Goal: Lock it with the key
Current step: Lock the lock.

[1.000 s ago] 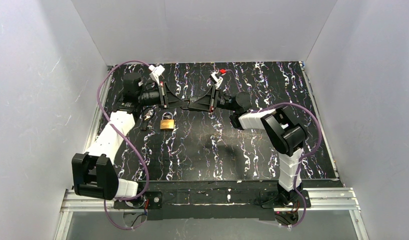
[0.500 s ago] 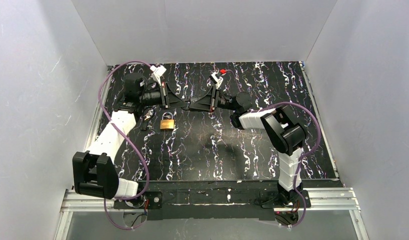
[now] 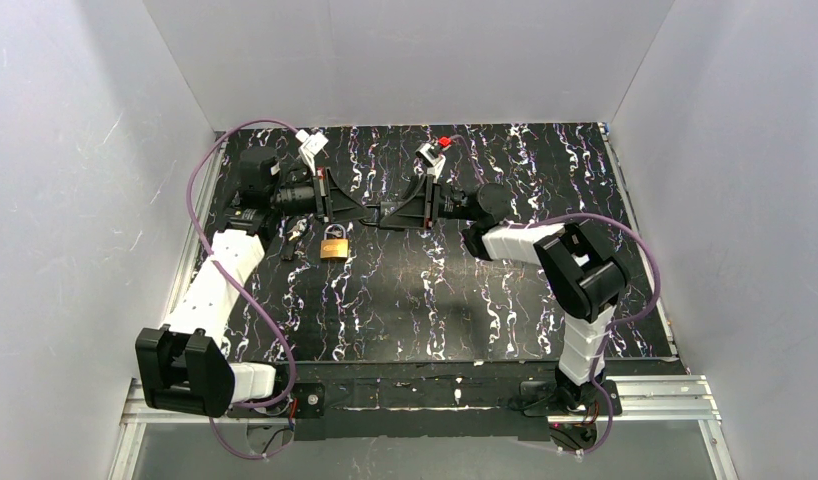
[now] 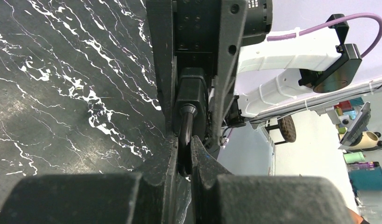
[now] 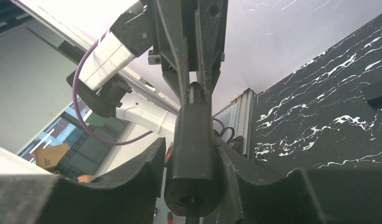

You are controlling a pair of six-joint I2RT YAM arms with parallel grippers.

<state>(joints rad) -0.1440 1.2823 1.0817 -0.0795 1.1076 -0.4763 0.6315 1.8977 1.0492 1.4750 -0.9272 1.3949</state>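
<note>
Both arms meet nose to nose over the far part of the black marbled table [image 3: 505, 290]. The left gripper [image 4: 182, 144] is pinched tight on the dark shackle [image 4: 185, 128] of a small all-black padlock [image 5: 194, 163], and the right gripper [image 5: 193, 144] is open around its body. From above, that padlock is hidden between the 2 tools. The brass-gold padlock with the silver shackle [image 3: 333, 247] lies untouched on the table, near the left gripper. Small dark bits [image 3: 297, 230] beside it are too tiny to identify.
</note>
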